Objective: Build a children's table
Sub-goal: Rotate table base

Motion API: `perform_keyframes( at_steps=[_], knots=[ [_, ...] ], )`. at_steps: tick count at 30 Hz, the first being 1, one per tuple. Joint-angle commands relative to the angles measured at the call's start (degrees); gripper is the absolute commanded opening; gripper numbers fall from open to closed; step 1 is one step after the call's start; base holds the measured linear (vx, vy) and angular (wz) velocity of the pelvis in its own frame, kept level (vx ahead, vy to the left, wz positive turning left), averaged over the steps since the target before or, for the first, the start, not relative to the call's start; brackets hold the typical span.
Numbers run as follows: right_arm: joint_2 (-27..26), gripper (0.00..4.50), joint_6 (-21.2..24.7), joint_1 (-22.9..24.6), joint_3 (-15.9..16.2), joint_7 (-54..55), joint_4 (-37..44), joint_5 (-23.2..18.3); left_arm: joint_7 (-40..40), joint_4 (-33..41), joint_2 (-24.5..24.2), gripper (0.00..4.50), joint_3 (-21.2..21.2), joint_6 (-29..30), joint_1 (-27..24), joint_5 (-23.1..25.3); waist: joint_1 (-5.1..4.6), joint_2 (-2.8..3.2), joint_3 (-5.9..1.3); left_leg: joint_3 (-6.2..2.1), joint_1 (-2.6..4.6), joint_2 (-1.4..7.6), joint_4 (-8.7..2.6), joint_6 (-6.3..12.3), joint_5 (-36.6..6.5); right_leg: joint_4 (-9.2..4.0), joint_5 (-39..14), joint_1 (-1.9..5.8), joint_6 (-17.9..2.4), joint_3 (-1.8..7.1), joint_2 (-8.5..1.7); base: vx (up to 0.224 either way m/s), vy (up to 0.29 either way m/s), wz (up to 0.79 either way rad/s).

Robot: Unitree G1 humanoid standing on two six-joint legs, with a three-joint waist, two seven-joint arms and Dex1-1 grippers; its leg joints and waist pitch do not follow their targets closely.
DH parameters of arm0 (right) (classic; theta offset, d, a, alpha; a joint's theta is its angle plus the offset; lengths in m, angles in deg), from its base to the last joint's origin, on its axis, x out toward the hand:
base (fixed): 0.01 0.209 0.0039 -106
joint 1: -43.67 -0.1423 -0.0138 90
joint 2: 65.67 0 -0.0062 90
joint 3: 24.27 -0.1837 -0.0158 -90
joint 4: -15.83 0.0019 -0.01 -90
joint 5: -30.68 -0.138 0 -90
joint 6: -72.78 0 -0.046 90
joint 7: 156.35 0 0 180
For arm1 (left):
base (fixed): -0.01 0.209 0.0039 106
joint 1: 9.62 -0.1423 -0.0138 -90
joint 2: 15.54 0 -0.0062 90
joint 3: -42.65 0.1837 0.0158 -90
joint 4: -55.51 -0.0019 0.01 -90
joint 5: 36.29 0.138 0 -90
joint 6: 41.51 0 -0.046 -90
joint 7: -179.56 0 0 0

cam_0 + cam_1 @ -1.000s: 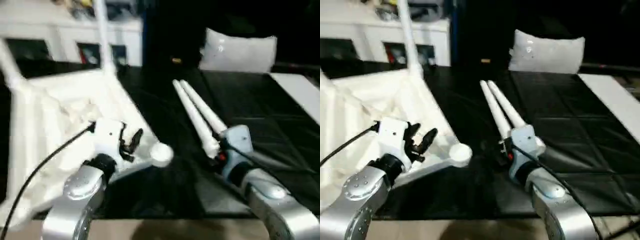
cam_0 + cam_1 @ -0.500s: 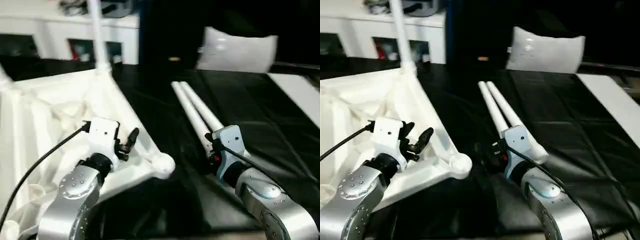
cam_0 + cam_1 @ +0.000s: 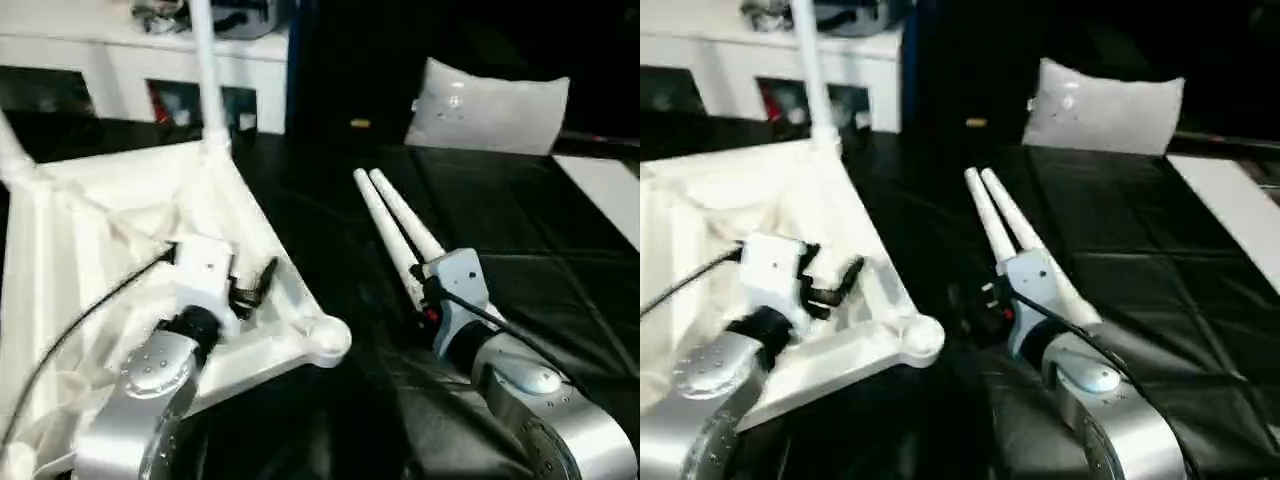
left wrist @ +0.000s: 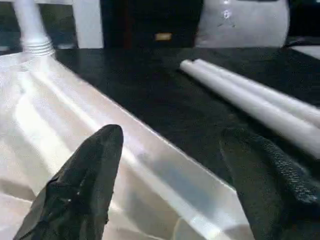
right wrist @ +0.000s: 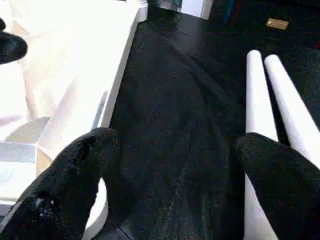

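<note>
The top (image 3: pixel 120 230) lies upside down on the black surface (image 3: pixel 520 250), on the robot's left, ribbed underside up. The left gripper (image 3: pixel 250 287) hangs over the top's near right edge, its fingers (image 4: pixel 87 180) spread and holding nothing; in the left wrist view the white rim runs between them without touching either. Just to the right of that gripper, the near corner socket (image 3: pixel 327 337) stands empty. One leg (image 3: pixel 205 75) rises upright from the far corner socket, and another leg (image 3: pixel 15 150) shows at the far left corner.

Two loose legs (image 3: pixel 395 230) lie side by side, slightly apart, on the black surface right of the top, running from far to near. The right gripper (image 5: pixel 175 170) sits at their near ends, wide open and empty. In the right wrist view one finger (image 5: pixel 277 182) lies over the nearer leg's end and the other finger is beside the top's corner, with bare black surface between them.

A cushion (image 3: pixel 490 105) stands at the far edge, well beyond the loose legs. A flat white board (image 3: pixel 605 190) lies at the far right. White shelving (image 3: pixel 120 65) runs behind the top. A black cable (image 3: pixel 90 320) trails from the left wrist across the top. A small yellow object (image 5: pixel 276 23) lies beyond the leg tips.
</note>
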Motion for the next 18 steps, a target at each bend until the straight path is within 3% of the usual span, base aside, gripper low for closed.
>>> perform_keyframes(
  at_steps=[1,2,3,4,5,6,7,8,9,10,11,12,13,14,15,16,17,18],
  knots=[
    [-0.02,4.50,0.43,-0.67,-0.22,-0.10,-0.25,-0.30,0.11,0.21,-0.33,3.61,-0.23,0.32,0.26,-0.29,-0.10,1.11,-1.84,-0.22,-0.54,2.42,-4.85,6.96,7.42,-3.86,-3.75,2.62,-13.36,2.39,-2.79,0.000,0.000,0.00],
    [-0.03,4.50,0.48,-0.71,-0.21,-0.10,-0.23,-0.33,0.14,0.21,-0.31,3.61,-0.29,0.33,0.27,-0.38,-0.75,1.36,-2.10,-1.28,0.52,3.07,-5.24,8.64,8.96,-2.71,-0.53,1.78,-12.53,1.60,-2.30,0.000,0.000,0.00],
    [0.00,4.50,0.52,-0.75,-0.20,-0.12,-0.25,-0.36,0.16,0.21,-0.30,3.61,-0.31,0.34,0.29,-0.41,-0.99,1.28,-2.30,-1.74,1.41,3.23,-5.18,10.12,9.80,-2.32,0.82,1.14,-12.40,1.36,-2.23,0.000,0.000,0.00],
    [0.07,4.50,0.66,-0.84,-0.17,-0.17,-0.27,-0.41,0.20,0.22,-0.32,3.61,-0.32,0.35,0.32,-0.45,-1.46,1.13,-2.08,-2.47,2.11,3.58,-5.26,13.62,10.50,-1.78,1.66,0.17,-12.39,1.12,-2.44,0.051,-0.012,0.00],
    [0.31,4.50,1.12,-1.08,0.01,-0.52,-0.27,-0.70,0.15,0.31,-0.39,3.61,-0.34,0.42,0.32,-0.51,-1.16,0.94,-2.33,-1.67,1.50,2.74,-4.55,15.50,10.81,-2.33,2.27,0.94,-13.34,1.68,-3.27,0.000,0.000,0.00],
    [0.31,4.50,1.12,-1.08,0.01,-0.52,-0.27,-0.70,0.15,0.31,-0.39,3.61,-0.34,0.42,0.32,-0.51,-0.91,0.66,-2.29,-0.90,0.29,1.88,-4.11,15.45,10.89,-2.99,2.25,2.03,-13.87,2.27,-3.66,0.000,0.000,0.00],
    [0.37,4.50,1.36,-1.18,0.04,-0.50,-0.28,-0.72,0.11,0.40,-0.39,3.61,-0.40,0.48,0.31,-0.58,0.00,0.36,-1.98,0.39,-2.10,0.58,-3.40,13.19,8.86,-4.79,-1.77,4.10,-14.08,3.58,-4.24,0.000,0.000,0.00],
    [0.32,4.50,1.38,-1.19,0.01,-0.43,-0.29,-0.72,0.10,0.41,-0.40,3.72,-0.41,0.48,0.31,-0.57,0.46,0.57,-2.06,0.71,-1.79,0.89,-3.43,11.42,7.59,-5.16,-3.91,4.23,-14.27,3.80,-4.56,0.000,0.000,0.00],
    [-0.02,4.50,1.41,-1.26,-0.21,0.00,-0.33,-0.72,0.06,0.44,-0.41,3.72,-0.42,0.51,0.33,-0.54,1.55,1.12,-2.31,-0.89,-7.12,-0.33,-1.13,15.79,9.31,-7.15,-7.16,7.91,-8.49,1.50,-7.81,0.000,0.000,0.00],
    [-0.34,4.50,1.03,-1.33,-0.38,0.38,-0.39,-0.61,0.03,0.44,-0.44,3.72,-0.44,0.55,0.38,-0.51,0.09,2.46,-3.12,-0.97,-1.52,1.52,-2.69,11.65,9.40,-5.94,-7.68,4.24,-7.59,1.18,-5.10,0.016,0.012,0.39],
    [-0.55,4.50,0.88,-1.36,-0.55,0.60,-0.43,-0.57,0.00,0.43,-0.46,3.72,-0.45,0.58,0.41,-0.53,-1.97,2.56,-2.58,-4.90,4.43,5.26,-5.09,13.24,12.39,-1.27,-3.48,-0.77,-8.25,-1.69,-1.43,0.070,-0.028,0.23],
    [-0.75,4.50,0.84,-1.34,-0.75,0.83,-0.40,-0.55,-0.08,0.50,-0.53,3.72,-0.40,0.62,0.37,-0.58,-3.07,2.80,-2.47,-7.21,6.29,6.84,-6.04,16.47,11.36,1.48,-3.60,-3.55,-6.60,-2.12,-1.16,0.100,-0.046,0.31],
    [-0.80,4.50,0.87,-1.31,-0.85,0.88,-0.35,-0.58,-0.18,0.57,-0.60,3.72,-0.28,0.63,0.31,-0.63,-3.19,1.79,-2.86,-9.61,9.21,9.83,-6.06,23.31,11.97,4.72,-4.55,-7.49,-2.58,-0.58,-3.00,0.098,-0.053,0.04],
    [-0.78,4.50,0.82,-1.26,-0.93,0.92,-0.33,-0.54,-0.38,0.62,-0.74,3.85,-0.03,0.65,0.24,-0.65,-2.86,1.33,-1.92,-7.99,7.68,9.06,-6.11,25.04,10.74,4.78,-2.28,-8.41,-1.84,1.19,-4.63,0.055,-0.042,0.11],
    [-0.78,4.50,0.82,-1.26,-0.93,0.92,-0.33,-0.54,-0.38,0.62,-0.74,3.85,-0.03,0.65,0.24,-0.65,-2.84,0.96,-1.61,-5.89,6.39,6.68,-5.82,23.46,8.56,2.83,0.29,-7.57,-3.10,1.70,-4.85,0.000,0.000,0.00],
    [-0.51,4.50,1.34,-1.21,-0.94,0.82,-0.26,-0.82,-0.60,0.66,-0.82,3.95,0.25,0.67,0.20,-0.68,-1.39,-1.68,-1.61,-0.56,0.14,-0.35,-2.88,17.78,0.86,-3.66,-4.68,-0.75,-5.74,5.53,-5.92,0.020,-0.051,0.11],
    [-0.37,4.50,1.81,-1.22,-0.90,0.84,-0.23,-0.90,-0.60,0.65,-0.79,3.95,0.33,0.68,0.22,-0.67,0.53,-2.22,-1.87,-0.35,-3.35,-2.58,2.87,12.90,0.03,-6.71,-14.77,4.40,-11.48,11.21,-9.86,0.000,0.000,0.00],
    [-0.31,4.50,2.04,-1.23,-0.88,0.88,-0.19,-0.92,-0.55,0.63,-0.76,3.95,0.37,0.70,0.24,-0.66,1.44,-1.39,-1.17,-1.18,-4.82,-1.13,4.93,9.62,0.54,-7.78,-19.52,5.33,-14.28,12.01,-12.68,0.000,0.000,0.00]
  ],
)
